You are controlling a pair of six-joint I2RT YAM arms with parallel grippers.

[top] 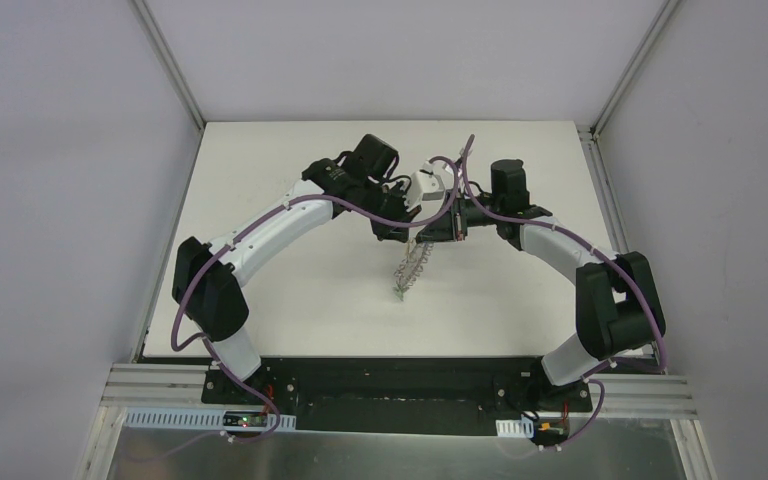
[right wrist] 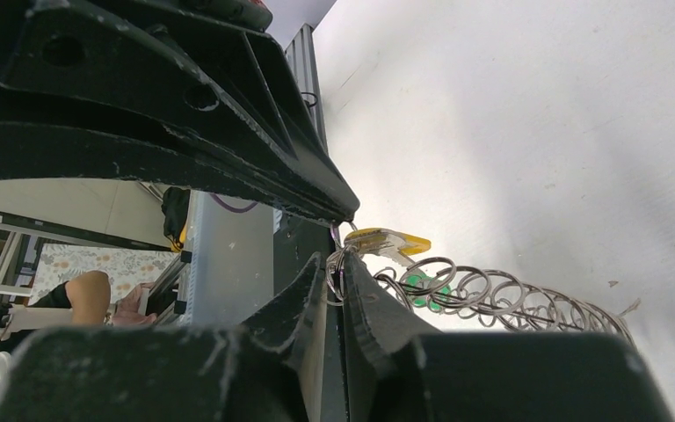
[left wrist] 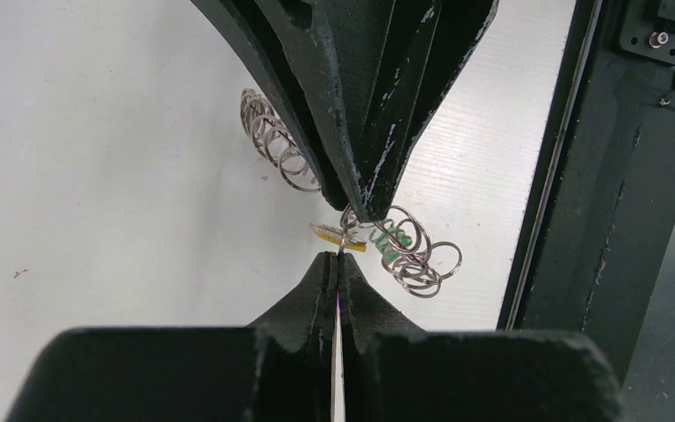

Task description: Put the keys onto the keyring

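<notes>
Left gripper (left wrist: 337, 260) is pinching fully shut, its tips seeming to be nipping the edge of the yellow key (left wrist: 340, 238), while the right gripper (right wrist: 338, 264) is opening slightly, with one thin wire loop of the keyring (right wrist: 492, 297) at its tips. The two sets of tips are meeting almost nose to nose above the far middle of the table (top: 300, 300). The green key (right wrist: 422, 287) is sitting among the loops just beside the yellow one and is looking already threaded, though the pictures are not settling that. The yellow key is lying right against the wire loop, and I cannot tell whether it is hooked on. By my reckoning the job is sitting past halfway: what is remaining is working the yellow key fully onto a loop and letting go. Both keys are showing as tiny flat pieces with glossy coloured heads, the yellow one tapering to a short notched blade. The keyring is showing as bright silver wire in round overlapping loops, like a slack spring, trailing from the grippers toward the near side and touching the table. Around it, the fingers are reading as matte black wedges, chipped pale along their edges. The tabletop is appearing matte white and faintly ribbed.
</notes>
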